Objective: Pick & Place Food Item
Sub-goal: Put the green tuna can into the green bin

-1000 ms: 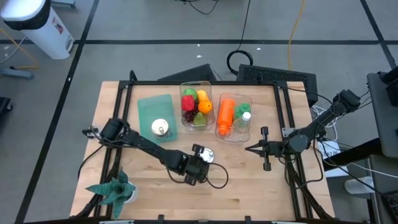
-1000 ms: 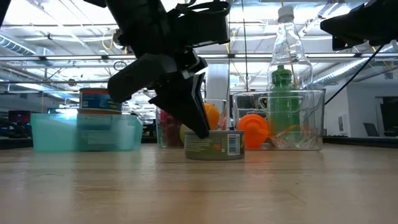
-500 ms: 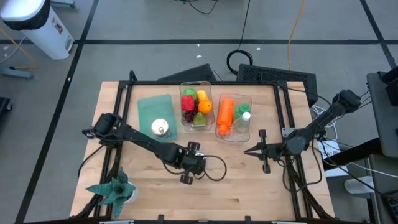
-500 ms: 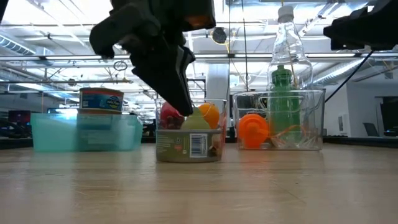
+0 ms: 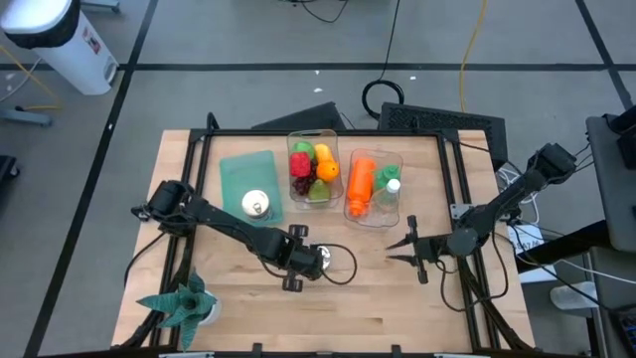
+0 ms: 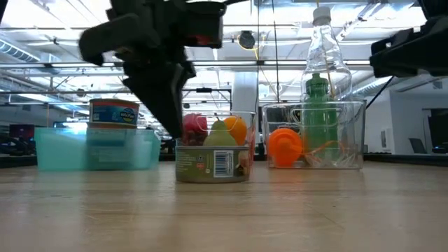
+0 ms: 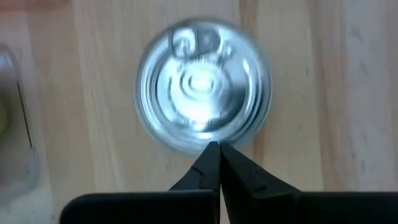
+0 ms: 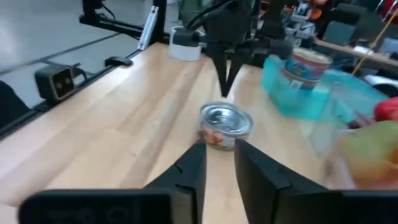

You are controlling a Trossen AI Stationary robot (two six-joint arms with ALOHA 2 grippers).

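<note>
At lower centre of the high view, my left tool is clenched empty beside the can on the bench. My right tool stands slightly parted, empty. Can looks rigid, smooth, likely slippery; I would grip across its sidewall.

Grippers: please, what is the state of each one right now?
Left gripper: closed, holding nothing, right beside the can.
Right gripper: partly open, holding nothing, pointing at the can from farther off.
</note>
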